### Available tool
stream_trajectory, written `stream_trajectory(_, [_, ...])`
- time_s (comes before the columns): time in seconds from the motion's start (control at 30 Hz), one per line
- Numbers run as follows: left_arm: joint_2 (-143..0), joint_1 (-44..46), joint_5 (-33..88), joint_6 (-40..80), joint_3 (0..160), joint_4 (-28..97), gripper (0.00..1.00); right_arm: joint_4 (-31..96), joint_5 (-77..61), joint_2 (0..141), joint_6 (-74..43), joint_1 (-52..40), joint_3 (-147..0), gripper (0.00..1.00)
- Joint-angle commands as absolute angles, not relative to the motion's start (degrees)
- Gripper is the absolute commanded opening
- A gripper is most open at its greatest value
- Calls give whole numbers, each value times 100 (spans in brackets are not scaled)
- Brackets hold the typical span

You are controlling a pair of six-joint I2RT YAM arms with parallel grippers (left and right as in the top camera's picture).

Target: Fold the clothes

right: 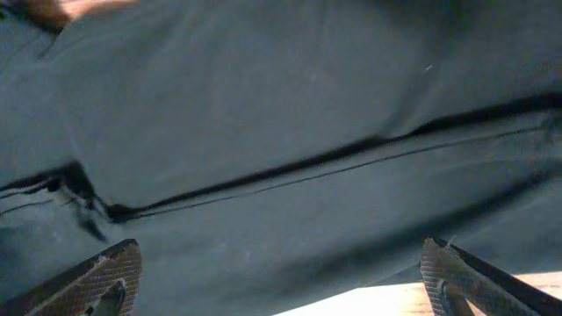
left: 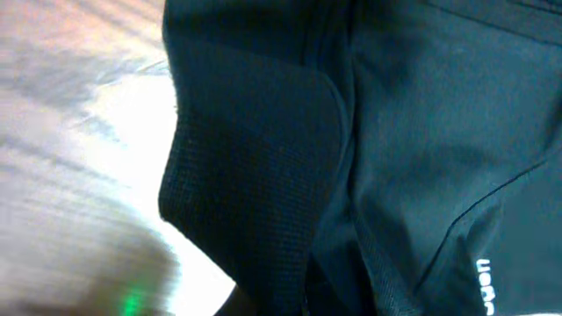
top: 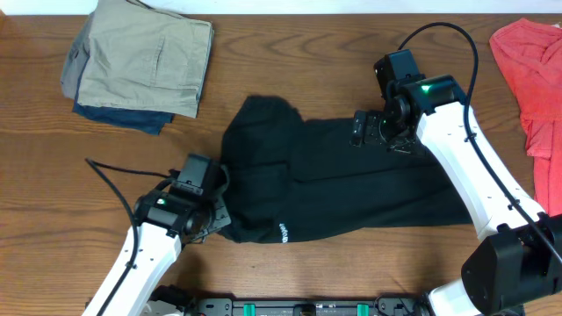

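Note:
The clothes (top: 334, 189), a black T-shirt with small white lettering (top: 284, 233), lie spread across the middle of the wooden table, with a flap folded over on the left side. My left gripper (top: 218, 209) is at the shirt's lower left edge, shut on the fabric. In the left wrist view a raised fold of the clothes (left: 255, 175) fills the middle of the frame and hides the jaws. Over the shirt's upper right edge my right gripper (top: 373, 132) stands open. Its fingertips (right: 105, 276) straddle the flat fabric of the clothes (right: 281, 132) with nothing pinched.
A folded pile of khaki and navy garments (top: 140, 61) lies at the back left. A red garment (top: 536, 79) lies at the right edge. Bare wood table (top: 53, 175) shows left of the shirt.

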State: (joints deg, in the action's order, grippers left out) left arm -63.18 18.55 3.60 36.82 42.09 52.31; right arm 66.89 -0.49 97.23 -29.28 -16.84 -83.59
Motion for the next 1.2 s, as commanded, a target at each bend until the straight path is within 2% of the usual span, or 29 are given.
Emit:
stream_trajectory(0.0, [-6200,1638,148,3846,4224,5312,6,6707,-69,9778,-2862,-1691,-8355,99])
stream_trajectory(0.17, [-6106,1382,150,3822,4224,5441,7,6707,-67,9778,-2862,-1688,-8355,99])
stream_trajectory(0.2, [-6093,1361,150,3820,4224,5465,17,6705,-67,9778,-2862,-1688,-8355,99])
stream_trajectory(0.23, [-6084,1350,150,3820,4224,5474,33,6692,-67,9778,-2862,-1688,-8355,99])
stream_trajectory(0.27, [-6080,1352,150,3820,4224,5481,57,6667,-64,9778,-2862,-1688,-8355,99])
stream_trajectory(0.3, [-6080,1352,152,3820,4224,5483,71,6650,-62,9778,-2862,-1688,-8355,99])
stream_trajectory(0.37, [-6080,1352,152,3820,4224,5483,88,6587,-1,9778,-2862,-1688,-8355,99])
stream_trajectory(0.47, [-6080,1352,154,3822,4228,5483,91,6473,64,9778,-2864,-1688,-8355,99])
stream_trajectory(0.73, [-5813,1352,193,3647,4729,5330,91,6254,303,9778,-2860,-1688,-8355,99])
stream_trajectory(0.97, [-5811,1352,1028,2408,4893,3538,92,6191,298,9780,-2864,-1688,-8355,99])
stream_trajectory(1.17, [-6624,1352,1258,1844,4893,1968,91,6230,296,9782,-2862,-1695,-8350,99])
